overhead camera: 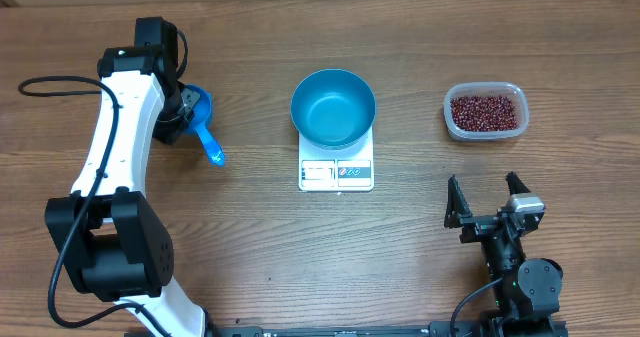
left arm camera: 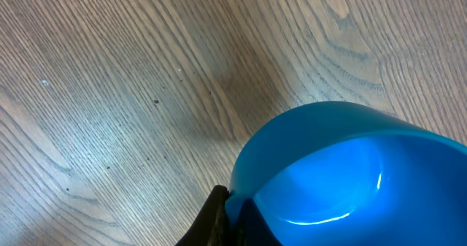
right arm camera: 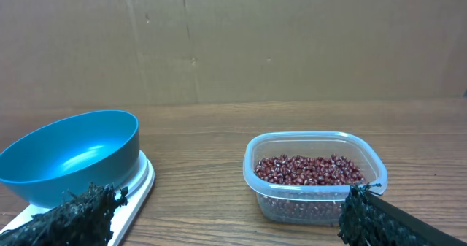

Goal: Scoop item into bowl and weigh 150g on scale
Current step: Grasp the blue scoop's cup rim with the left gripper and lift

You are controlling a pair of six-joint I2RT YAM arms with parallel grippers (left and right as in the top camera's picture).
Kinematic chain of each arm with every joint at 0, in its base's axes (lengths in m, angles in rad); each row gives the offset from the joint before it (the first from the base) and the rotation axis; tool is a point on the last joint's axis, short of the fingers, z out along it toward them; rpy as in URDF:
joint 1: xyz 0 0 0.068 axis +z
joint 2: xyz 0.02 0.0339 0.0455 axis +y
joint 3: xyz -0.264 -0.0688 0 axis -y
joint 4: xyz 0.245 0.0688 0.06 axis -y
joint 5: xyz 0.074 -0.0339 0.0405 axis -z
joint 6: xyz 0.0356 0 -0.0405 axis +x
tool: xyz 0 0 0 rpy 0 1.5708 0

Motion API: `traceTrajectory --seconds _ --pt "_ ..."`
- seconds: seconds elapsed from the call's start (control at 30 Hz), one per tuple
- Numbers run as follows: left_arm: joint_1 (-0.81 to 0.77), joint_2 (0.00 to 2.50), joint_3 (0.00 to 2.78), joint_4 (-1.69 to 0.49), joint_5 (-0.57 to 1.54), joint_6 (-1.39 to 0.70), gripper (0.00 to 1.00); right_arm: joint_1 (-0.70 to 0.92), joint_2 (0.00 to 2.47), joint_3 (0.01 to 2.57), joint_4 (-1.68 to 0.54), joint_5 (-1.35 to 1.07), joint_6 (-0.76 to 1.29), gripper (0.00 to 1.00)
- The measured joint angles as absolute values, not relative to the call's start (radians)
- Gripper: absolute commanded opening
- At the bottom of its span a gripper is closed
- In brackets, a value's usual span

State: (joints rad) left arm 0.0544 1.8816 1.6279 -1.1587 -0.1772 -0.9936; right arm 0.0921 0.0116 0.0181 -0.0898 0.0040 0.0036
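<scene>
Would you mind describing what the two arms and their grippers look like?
The left arm has white shells between bulky black joints, with a black cable looping off it. The right arm is all black, with a small silver block at the wrist. The right gripper has two black fingers with rough pads.

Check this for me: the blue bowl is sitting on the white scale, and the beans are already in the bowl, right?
Not quite. The blue bowl is sitting on the white scale, but it is empty. The beans are in the clear tub standing apart from the scale on the table, as the overhead view shows.
</scene>
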Motion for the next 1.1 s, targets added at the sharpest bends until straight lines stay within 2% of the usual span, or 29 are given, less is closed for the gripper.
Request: traceTrajectory --seconds 0.33,0.63,0.83,1.1 --pt "0.054 1.882 1.628 -1.155 -0.177 -0.996 0.04 0.092 0.012 0.018 -0.088 0.007 0.004 1.00" --pt "0.054 1.882 1.628 -1.152 -0.178 -0.997 0.04 0.092 0.011 0.018 0.194 0.087 0.002 1.00" --pt "0.054 1.882 1.628 -1.151 -0.177 -1.015 0.04 0.092 0.014 0.020 0.224 0.176 0.003 1.00" --pt "0.054 1.882 1.628 -1.149 -0.178 -1.024 0.04 0.092 0.255 0.200 0.219 0.221 0.003 1.00"
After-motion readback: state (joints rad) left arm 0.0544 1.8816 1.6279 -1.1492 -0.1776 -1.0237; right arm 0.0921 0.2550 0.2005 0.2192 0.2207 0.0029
